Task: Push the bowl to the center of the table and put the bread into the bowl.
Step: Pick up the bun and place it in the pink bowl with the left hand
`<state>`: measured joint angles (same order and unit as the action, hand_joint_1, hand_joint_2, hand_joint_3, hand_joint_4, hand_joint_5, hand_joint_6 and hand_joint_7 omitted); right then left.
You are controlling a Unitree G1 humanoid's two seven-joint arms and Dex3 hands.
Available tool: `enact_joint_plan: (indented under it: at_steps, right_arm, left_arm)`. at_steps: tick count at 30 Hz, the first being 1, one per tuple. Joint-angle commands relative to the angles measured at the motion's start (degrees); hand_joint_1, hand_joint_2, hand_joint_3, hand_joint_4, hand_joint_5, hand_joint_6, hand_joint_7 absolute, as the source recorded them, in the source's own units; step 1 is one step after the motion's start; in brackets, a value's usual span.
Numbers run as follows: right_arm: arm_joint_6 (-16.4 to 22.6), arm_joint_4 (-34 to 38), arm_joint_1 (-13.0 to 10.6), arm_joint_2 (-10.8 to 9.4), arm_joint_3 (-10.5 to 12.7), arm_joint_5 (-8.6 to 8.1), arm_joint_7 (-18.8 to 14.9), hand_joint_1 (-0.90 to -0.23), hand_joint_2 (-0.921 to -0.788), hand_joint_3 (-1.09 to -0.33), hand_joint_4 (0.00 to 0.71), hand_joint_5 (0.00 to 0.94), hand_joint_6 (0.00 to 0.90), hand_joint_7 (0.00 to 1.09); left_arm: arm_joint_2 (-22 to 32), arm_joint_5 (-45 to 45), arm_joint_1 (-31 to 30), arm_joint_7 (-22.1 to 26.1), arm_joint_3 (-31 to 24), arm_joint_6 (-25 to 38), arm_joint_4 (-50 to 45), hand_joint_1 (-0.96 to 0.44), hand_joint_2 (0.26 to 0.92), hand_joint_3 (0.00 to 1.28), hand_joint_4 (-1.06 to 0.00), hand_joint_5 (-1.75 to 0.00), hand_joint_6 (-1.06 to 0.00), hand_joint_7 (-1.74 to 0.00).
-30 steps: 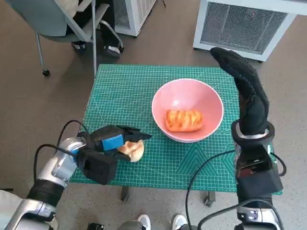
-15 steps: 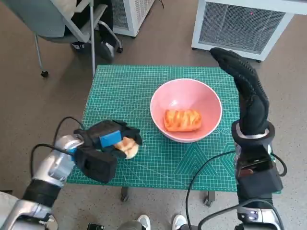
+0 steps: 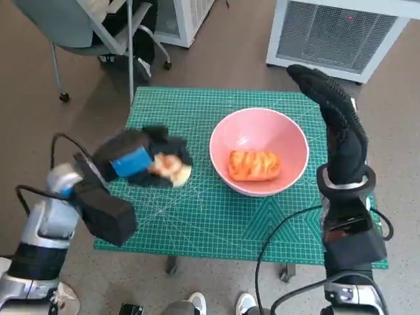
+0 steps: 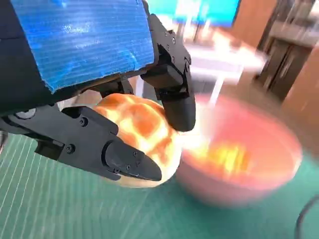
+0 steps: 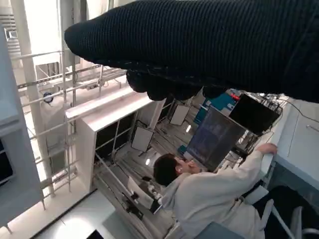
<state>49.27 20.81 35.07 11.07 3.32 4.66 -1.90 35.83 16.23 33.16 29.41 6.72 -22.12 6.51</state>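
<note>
Left hand (image 3: 141, 161) lifted, gripping golden round bread (image 3: 172, 168), beside pink bowl (image 3: 259, 131), right hand (image 3: 335, 121) open

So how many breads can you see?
2. One orange bread lies inside the pink bowl. The left hand holds the other bread beside the bowl.

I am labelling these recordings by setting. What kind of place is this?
Probably an indoor lab or workshop, not a home. The table carries a green cutting mat, white grilled units stand on the floor, and the right wrist view shows a person at a monitor.
</note>
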Motion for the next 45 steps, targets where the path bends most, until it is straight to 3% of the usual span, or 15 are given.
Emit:
enact_joint_plan:
  at_steps: [1,8,11,18,22,23,26,29,37,45]
  right_arm:
    - [-0.24,1.15,0.03,-0.31,-0.18,0.16,0.15,-0.569,-0.921,-0.75,0.28,0.002,-0.001,0.67]
    - [-0.21,1.2,0.34,-0.8,-0.4,0.25,0.25,-0.577,-0.921,-0.748,0.281,0.003,-0.001,0.67]
    - [-0.24,1.07,0.34,-0.99,-0.45,0.33,0.32,-0.578,-0.921,-0.747,0.281,0.003,-0.001,0.67]
    - [-0.22,0.96,0.17,-0.98,-0.21,0.31,0.31,-0.576,-0.921,-0.746,0.281,0.003,-0.001,0.67]
    - [-0.23,0.58,-0.21,-0.63,0.09,-0.07,0.08,-0.571,-0.921,-0.746,0.281,0.003,-0.001,0.67]
    - [-0.23,0.51,-0.26,-0.59,0.13,-0.09,0.06,-0.571,-0.921,-0.746,0.281,0.003,-0.001,0.67]
    - [-0.32,-0.17,-0.72,-0.18,0.42,-0.38,-0.14,-0.57,-0.921,-0.746,0.281,0.002,-0.001,0.67]
    - [-0.33,-0.83,-1.14,0.15,0.64,-0.51,-0.2,-0.569,-0.921,-0.745,0.282,0.003,-0.001,0.67]
    - [-0.63,-1.97,-1.56,0.74,1.26,-0.2,0.16,-0.565,-0.921,-0.742,0.282,0.002,-0.001,0.67]
    - [-1.47,-3.65,-2.26,1.14,2.16,0.49,0.56,-0.569,-0.921,-0.74,0.281,0.002,-0.001,0.67]
  left_arm:
    - [-2.64,0.28,5.15,-2.71,-0.34,0.69,-2.41,0.0,0.906,0.02,-0.72,-1.15,-0.76,-1.01]
    - [-7.81,3.83,11.7,-8.47,2.46,-3.21,2.35,0.0,0.893,0.01,-0.76,-1.1,-0.81,-0.97]
    - [-9.93,5.38,14.4,-10.03,4.44,-5.14,6.47,0.0,0.907,0.01,-0.72,-1.12,-0.78,-1.01]
    - [-14.36,4.81,20.05,-7.98,8.5,-6.01,18.1,0.0,0.919,0.07,-0.64,-1.18,-0.67,-1.17]
    - [-16.57,6.61,22.68,-7.36,11.24,-5.51,25.16,0.0,0.92,0.25,-0.41,-1.38,-0.48,-1.38]
    - [-16.85,6.86,23.12,-7.29,11.6,-5.68,26.41,-0.02,0.9,0.22,-0.35,-1.04,-0.41,-1.09]
    - [-18.11,9.03,25.09,-7.15,13.95,-6.46,31.65,-0.15,0.907,0.1,-0.29,-0.36,-0.36,-0.48]
    - [-19.04,11.09,26.62,-7.45,15.81,-6.63,35.01,-0.27,0.916,0.05,-0.2,-0.12,-0.3,-0.23]
    - [-21.16,13.93,28.54,-8.88,18.21,-6.66,40.1,-0.37,0.921,0.04,-0.04,-0.01,-0.22,-0.08]
    - [-21.52,12.41,28.31,-10.57,17.28,-9.65,42.09,-0.37,0.921,0.06,0.0,0.0,-0.19,-0.05]
